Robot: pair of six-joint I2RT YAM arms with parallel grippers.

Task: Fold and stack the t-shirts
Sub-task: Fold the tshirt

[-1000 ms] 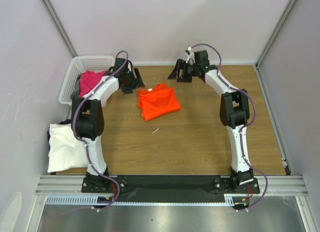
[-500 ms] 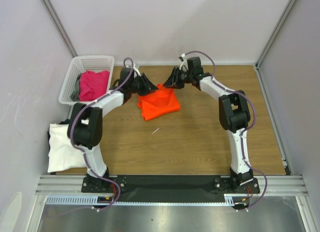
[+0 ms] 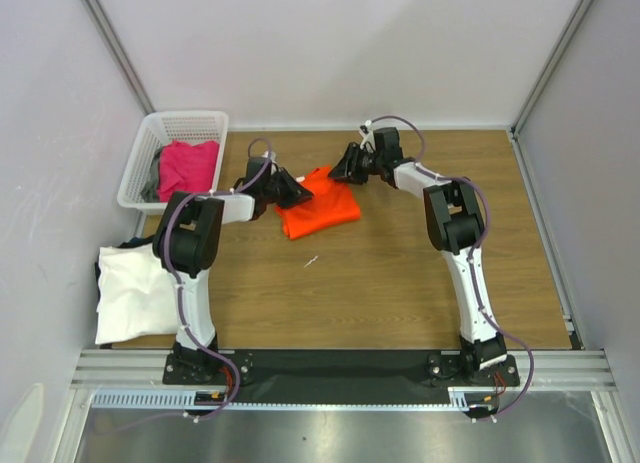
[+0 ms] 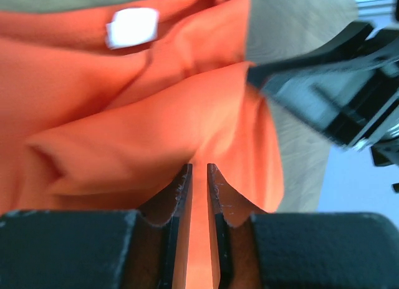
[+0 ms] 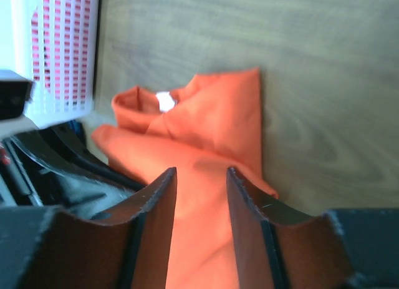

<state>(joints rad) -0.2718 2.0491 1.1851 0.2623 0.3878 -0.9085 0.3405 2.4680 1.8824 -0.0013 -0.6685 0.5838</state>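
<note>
The orange t-shirt (image 3: 322, 208) lies folded on the wooden table, its white neck label (image 4: 131, 25) showing. My left gripper (image 3: 295, 191) is at the shirt's far left edge, and its jaws (image 4: 198, 167) are pinched on a fold of orange cloth (image 4: 124, 139). Over the far right edge, my right gripper (image 3: 345, 168) has its jaws (image 5: 201, 170) part open on the same shirt (image 5: 212, 120). A magenta t-shirt (image 3: 188, 166) sits in the basket. A white t-shirt (image 3: 130, 293) lies at the table's left edge.
The white lattice basket (image 3: 150, 133) stands at the back left, close to the left arm. A dark cloth (image 3: 125, 245) peeks out from under the white shirt. A small white scrap (image 3: 311, 261) lies on the table in front of the orange shirt.
Both grippers came down from the back of the table onto the orange shirt's far edge and the left one closed on it. The shirt's far corners have bunched up.
</note>
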